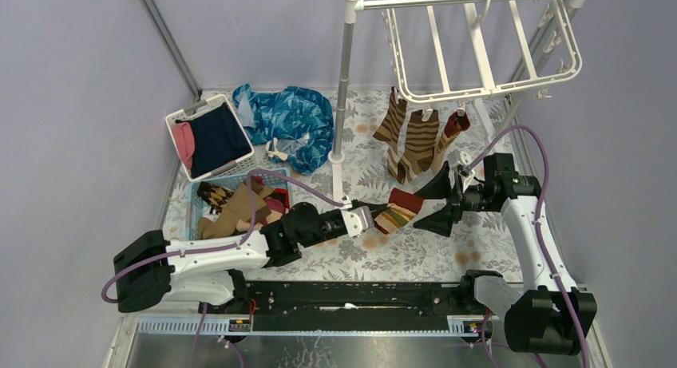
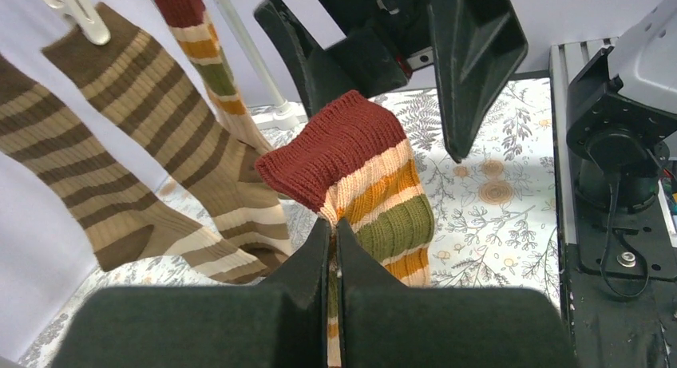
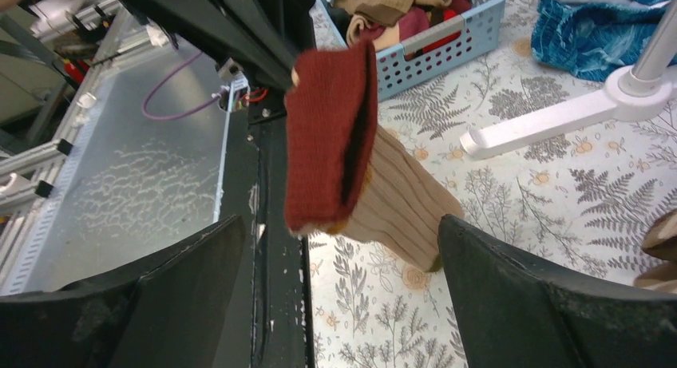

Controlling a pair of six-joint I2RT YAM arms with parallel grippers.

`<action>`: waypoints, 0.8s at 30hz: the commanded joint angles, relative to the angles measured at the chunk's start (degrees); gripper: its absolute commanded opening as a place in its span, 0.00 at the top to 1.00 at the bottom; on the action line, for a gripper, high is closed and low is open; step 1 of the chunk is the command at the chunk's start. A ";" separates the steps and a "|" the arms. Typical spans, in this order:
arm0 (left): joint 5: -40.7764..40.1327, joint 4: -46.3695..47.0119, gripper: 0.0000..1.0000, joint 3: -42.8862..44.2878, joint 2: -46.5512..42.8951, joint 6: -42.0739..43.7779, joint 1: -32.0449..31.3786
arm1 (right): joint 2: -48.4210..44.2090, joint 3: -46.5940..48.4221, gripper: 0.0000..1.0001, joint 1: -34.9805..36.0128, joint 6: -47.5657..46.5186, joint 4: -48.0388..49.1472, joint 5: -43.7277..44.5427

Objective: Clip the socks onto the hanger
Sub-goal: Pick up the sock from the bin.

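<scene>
Left end effector [image 2: 335, 228] is clamped shut on one banded sock [image 2: 351, 160], pinching it a little below the cuff, so the cuff stands proud of the fingertips. Right end effector [image 1: 437, 202] is spread wide and holds nothing. One jaw stands on either side of that cuff, and neither appears to touch it.

The hanger [image 1: 479, 49] sits above and beyond the right end effector. It looks free to swing, so a shove against a clip could push the frame away instead of opening the clip. Three hung socks [image 1: 415, 140] dangle just beyond the right end effector, where a wide jaw lifting upward could snag one and pull it loose. The handover is the nearest risk. If the left end effector lets go before the right one has bitten, the sock falls to the bench [image 1: 399, 256]. A shallow bite may also catch only one layer of the soft, floppy cuff.

More socks lie in the blue basket [image 1: 263, 173], behind the left end effector. The held sock is ribbed knit, with a dark red cuff, then cream, orange and green bands, and a plain tan leg hanging below.
</scene>
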 commanded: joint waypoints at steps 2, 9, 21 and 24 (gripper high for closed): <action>-3.49 7.40 1.00 1.04 3.77 0.88 -1.67 | 0.02 0.98 0.07 0.50 4.50 2.88 -6.72; -4.27 11.72 1.00 -0.22 5.47 -2.11 -2.03 | 0.12 0.75 0.56 0.50 8.02 6.50 -5.92; -4.23 7.50 0.43 -4.08 0.69 -15.08 -0.53 | 1.01 5.20 0.95 0.61 -16.82 -8.46 3.35; 4.61 2.28 0.18 -5.04 -3.85 -25.19 3.71 | 1.84 6.15 0.94 1.10 -35.16 -17.68 9.36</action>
